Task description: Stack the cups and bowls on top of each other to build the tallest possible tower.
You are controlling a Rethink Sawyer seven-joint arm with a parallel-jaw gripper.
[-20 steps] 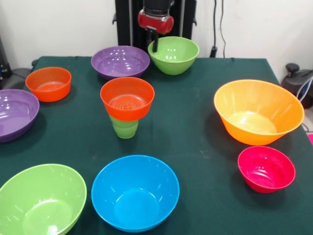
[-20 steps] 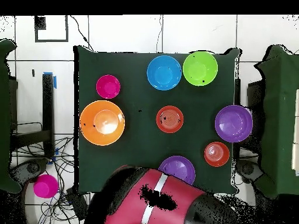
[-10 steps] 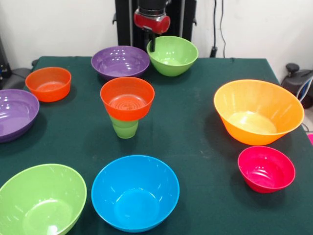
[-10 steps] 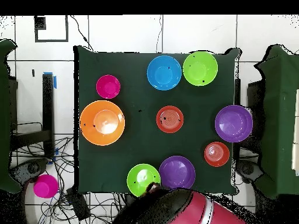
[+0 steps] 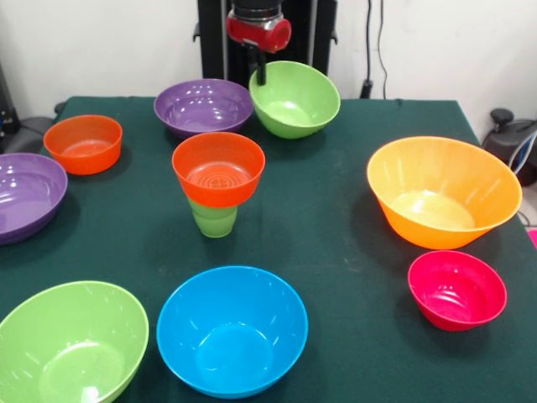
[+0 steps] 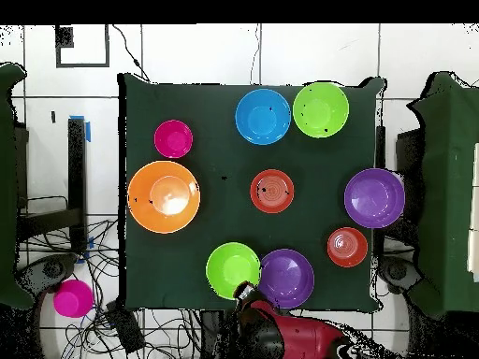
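Jaws [image 5: 262,74] pinch the rim of a tilted lime-green bowl [image 5: 295,99] at the desk's [image 5: 327,218] far edge, its side overlapping a purple bowl [image 5: 203,106]. Mid-desk stands the tower [image 5: 217,178]: a slim light-green cup [image 5: 215,219], ridged, carrying a glossy orange-red bowl [image 5: 218,168] that flares wider than its base.
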